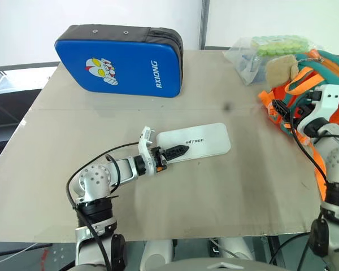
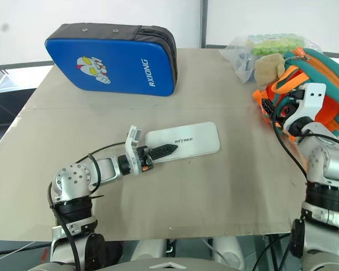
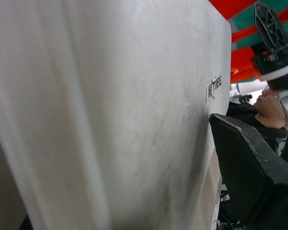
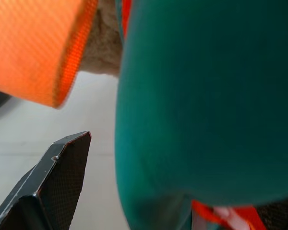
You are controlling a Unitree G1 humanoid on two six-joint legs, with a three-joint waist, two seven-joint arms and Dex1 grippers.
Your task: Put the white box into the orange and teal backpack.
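In the head views we see the white box (image 1: 200,141) held just above mid-counter (image 1: 226,192), the left pincer (image 1: 175,152) pinching its near-left end, 1 finger on the lid. The right pincer (image 2: 282,107) sits against the orange and teal backpack (image 2: 327,73) at the counter's right edge. In its wrist view we see 1 finger (image 4: 53,187) beside teal fabric, spread wide.

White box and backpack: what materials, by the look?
White box: probably hard plastic, smooth matte finish; flat lid, rounded corners, printed dark lettering. Backpack: soft woven fabric, orange and teal body; it sags and folds, and the strap shows a webbing weave in the right wrist view.
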